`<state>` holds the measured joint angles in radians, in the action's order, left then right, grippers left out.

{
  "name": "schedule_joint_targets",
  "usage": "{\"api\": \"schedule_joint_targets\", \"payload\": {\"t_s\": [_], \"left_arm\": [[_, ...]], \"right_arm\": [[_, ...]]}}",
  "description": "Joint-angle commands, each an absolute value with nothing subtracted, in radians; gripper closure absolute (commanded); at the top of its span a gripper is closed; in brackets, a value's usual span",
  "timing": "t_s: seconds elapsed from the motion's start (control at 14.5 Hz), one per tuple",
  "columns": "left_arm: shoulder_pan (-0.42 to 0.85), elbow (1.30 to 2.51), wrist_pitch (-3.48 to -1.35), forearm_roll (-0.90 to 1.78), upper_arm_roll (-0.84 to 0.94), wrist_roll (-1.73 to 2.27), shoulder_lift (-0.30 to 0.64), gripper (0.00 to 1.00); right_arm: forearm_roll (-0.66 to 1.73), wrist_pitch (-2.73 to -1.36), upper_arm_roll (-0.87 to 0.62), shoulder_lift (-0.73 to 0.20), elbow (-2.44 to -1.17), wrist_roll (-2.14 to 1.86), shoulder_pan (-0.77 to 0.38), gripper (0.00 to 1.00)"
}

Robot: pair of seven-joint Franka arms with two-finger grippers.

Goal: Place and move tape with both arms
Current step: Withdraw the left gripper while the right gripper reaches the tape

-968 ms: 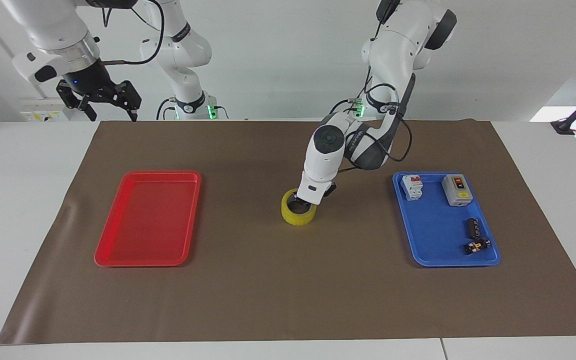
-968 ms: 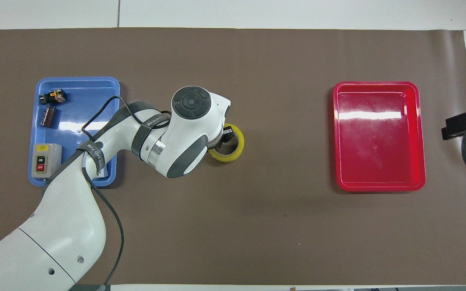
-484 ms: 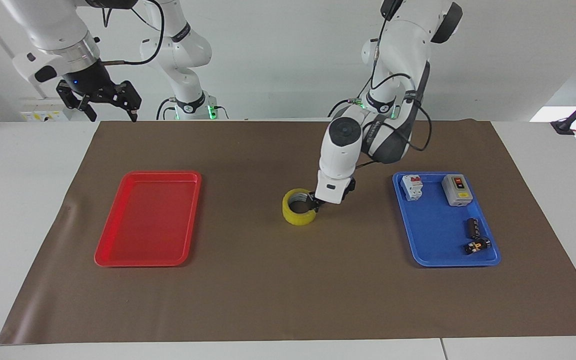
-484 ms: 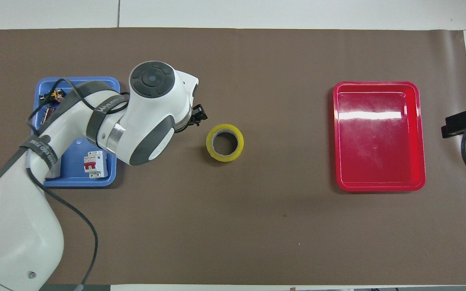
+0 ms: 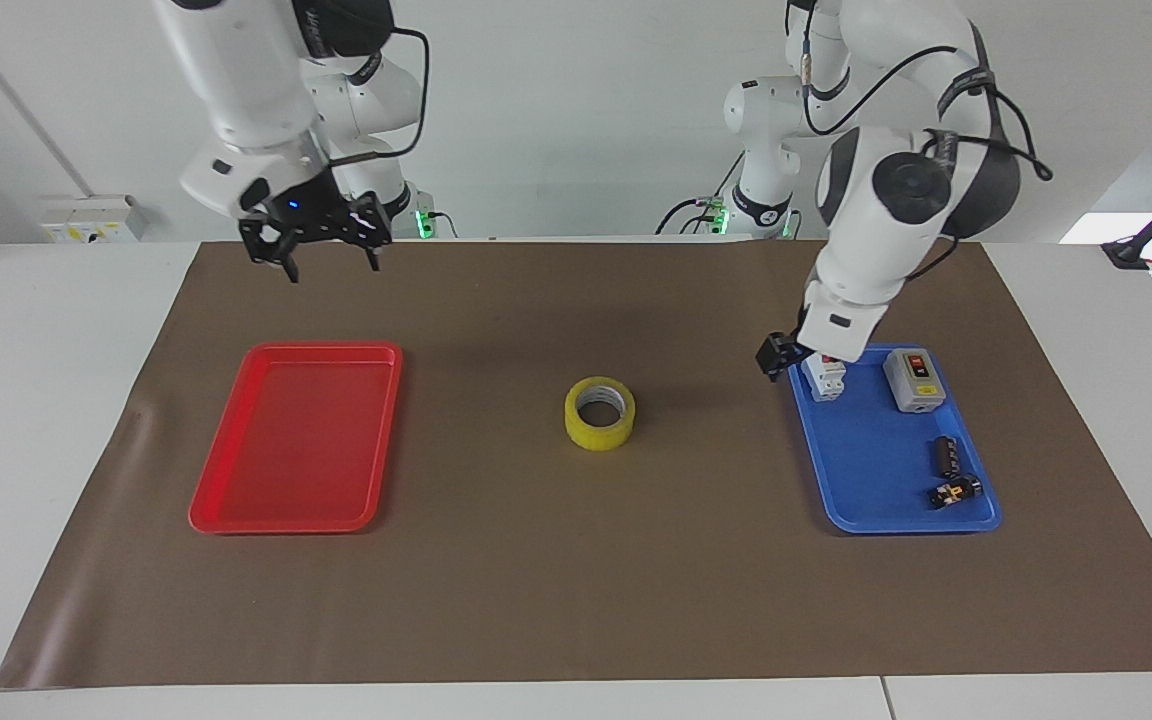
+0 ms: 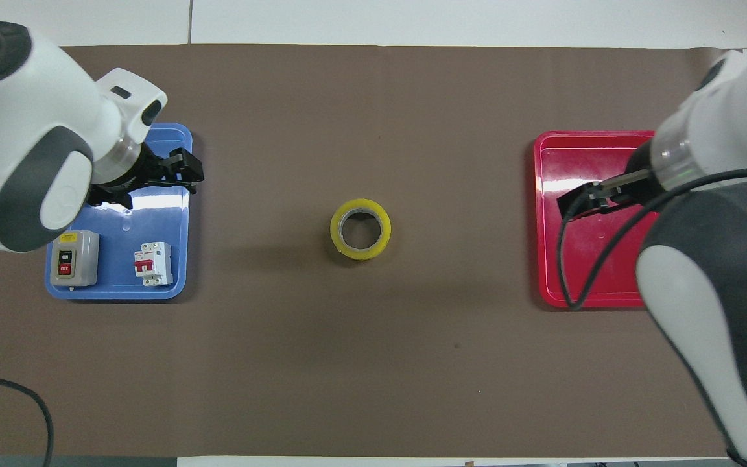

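From overhead, your left arm (image 6: pixel 30 136) covers the blue tray's (image 6: pixel 172 272) farther end; the right arm (image 6: pixel 723 259) hides part of the red tray (image 6: pixel 548 259).

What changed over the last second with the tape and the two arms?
The left gripper let go of the yellow ring-shaped tape roll and drew back up over the blue plastic tray, open. The right gripper swung toward the red plastic tray, open. Tape and trays stayed put.

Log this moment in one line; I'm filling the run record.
tape: flat on mat, free | left gripper: open, empty | right gripper: open, empty
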<state>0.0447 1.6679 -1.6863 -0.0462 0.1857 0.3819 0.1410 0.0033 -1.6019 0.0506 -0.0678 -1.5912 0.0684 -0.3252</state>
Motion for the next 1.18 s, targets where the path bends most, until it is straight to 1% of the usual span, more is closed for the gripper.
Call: {"api": "schedule_joint_targets", "payload": {"t_s": [0.0,0.21,0.28,0.35,0.48,0.62,0.69,0.9,0.97,1.04,1.11], "left_arm": [[0.064,1.697,-1.577,0.000,0.060,0.165,0.039,0.00],[0.054,1.704,-1.514,0.002,0.034,0.046,-0.049,0.00],[0.045,1.707,-1.506,0.002,0.032,0.032,-0.075,0.00],[0.032,1.706,-1.505,0.002,0.029,0.028,-0.089,0.00],[0.037,1.703,-1.499,0.003,-0.006,0.026,-0.095,0.00],[0.037,1.716,-1.494,0.003,-0.012,0.026,-0.103,0.00],[0.044,1.726,-1.494,0.003,-0.012,0.026,-0.106,0.00],[0.048,1.723,-1.509,0.015,-0.012,0.028,-0.100,0.00],[0.048,1.723,-1.509,0.038,-0.014,0.028,-0.097,0.00],[0.048,1.720,-1.509,0.044,-0.020,0.028,-0.092,0.00],[0.049,1.709,-1.509,0.046,-0.023,0.028,-0.083,0.00]], "right_arm": [[0.018,-1.780,0.054,-0.172,-1.635,0.187,-0.438,0.00],[0.020,-2.033,0.052,-0.221,-1.747,0.305,-0.541,0.00],[0.020,-2.112,0.052,-0.253,-1.768,0.337,-0.575,0.00],[0.020,-2.162,0.052,-0.305,-1.763,0.357,-0.598,0.00],[0.020,-2.233,0.052,-0.391,-1.737,0.373,-0.626,0.00],[0.018,-2.308,0.052,-0.451,-1.744,0.374,-0.641,0.00],[0.015,-2.328,0.054,-0.460,-1.759,0.373,-0.640,0.00],[0.014,-2.414,0.052,-0.450,-1.845,0.370,-0.638,0.00],[0.014,-2.428,0.054,-0.448,-1.858,0.368,-0.638,0.03],[0.014,-2.433,0.052,-0.448,-1.859,0.365,-0.637,0.27],[0.014,-2.427,0.052,-0.449,-1.859,0.365,-0.635,0.55]]}}
